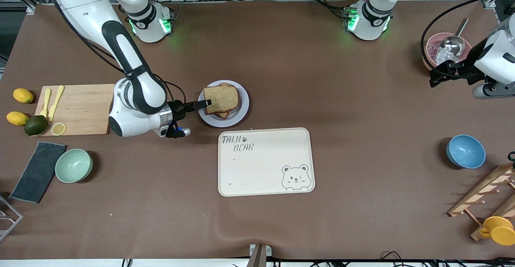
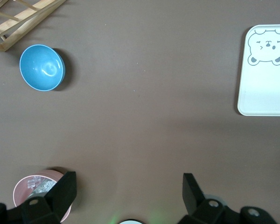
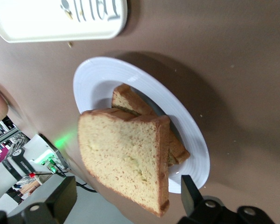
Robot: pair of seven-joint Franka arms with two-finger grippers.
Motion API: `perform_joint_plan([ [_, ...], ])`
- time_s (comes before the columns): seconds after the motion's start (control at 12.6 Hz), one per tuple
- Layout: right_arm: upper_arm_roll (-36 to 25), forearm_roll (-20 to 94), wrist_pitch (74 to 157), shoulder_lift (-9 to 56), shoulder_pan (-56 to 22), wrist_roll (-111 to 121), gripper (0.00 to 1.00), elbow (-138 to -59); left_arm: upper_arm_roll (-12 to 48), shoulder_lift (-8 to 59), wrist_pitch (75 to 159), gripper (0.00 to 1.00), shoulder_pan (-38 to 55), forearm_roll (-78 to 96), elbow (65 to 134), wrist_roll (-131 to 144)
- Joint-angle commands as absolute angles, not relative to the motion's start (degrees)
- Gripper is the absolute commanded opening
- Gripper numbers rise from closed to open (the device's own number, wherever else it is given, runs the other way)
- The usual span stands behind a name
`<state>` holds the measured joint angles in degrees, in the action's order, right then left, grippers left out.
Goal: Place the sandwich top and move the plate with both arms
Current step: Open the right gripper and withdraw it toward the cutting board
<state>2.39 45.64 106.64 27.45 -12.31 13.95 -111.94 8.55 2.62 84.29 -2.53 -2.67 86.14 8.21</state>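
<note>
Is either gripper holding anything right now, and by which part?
Nothing is held. The right gripper is open around the sandwich top's edge over the plate; the left gripper waits open above the table.

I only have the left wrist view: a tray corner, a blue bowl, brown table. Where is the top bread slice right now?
Observer: The top slice lies askew on a lower slice on the plate.
Operator: Is the right hand gripping it?
Observer: No. The right hand is at the top slice's edge, fingers open on either side.
Operator: Where is the plate relative to the tray?
Observer: It sits just farther from the front camera than the tray, not touching it.
</note>
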Motion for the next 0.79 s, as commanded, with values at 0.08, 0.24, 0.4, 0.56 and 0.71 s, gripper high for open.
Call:
perform_joint_plan([
  [0.08,-2.6,41.1,100.2,27.0,-11.3,12.7,1.00,-106.8,8.5,2.1,84.6,1.00,-2.5,-2.8,86.1,8.0],
  [0.24,-5.3,36.8,95.0,27.1,-10.3,12.7,1.00,-102.9,8.5,2.0,84.6,1.00,-2.5,-2.8,86.1,8.1],
  [0.4,-7.1,32.7,91.8,27.0,-8.4,12.7,1.00,-99.8,8.6,2.0,84.6,1.00,-2.5,-2.8,86.2,8.1],
  [0.56,-8.1,25.8,91.5,26.8,-5.6,13.2,1.00,-96.3,8.6,2.1,84.6,1.00,-2.5,-2.8,86.2,8.1],
  [0.71,-8.2,21.0,89.9,26.5,-1.7,13.7,1.00,-93.5,8.7,2.1,84.6,1.00,-2.4,-2.6,86.2,8.2],
])
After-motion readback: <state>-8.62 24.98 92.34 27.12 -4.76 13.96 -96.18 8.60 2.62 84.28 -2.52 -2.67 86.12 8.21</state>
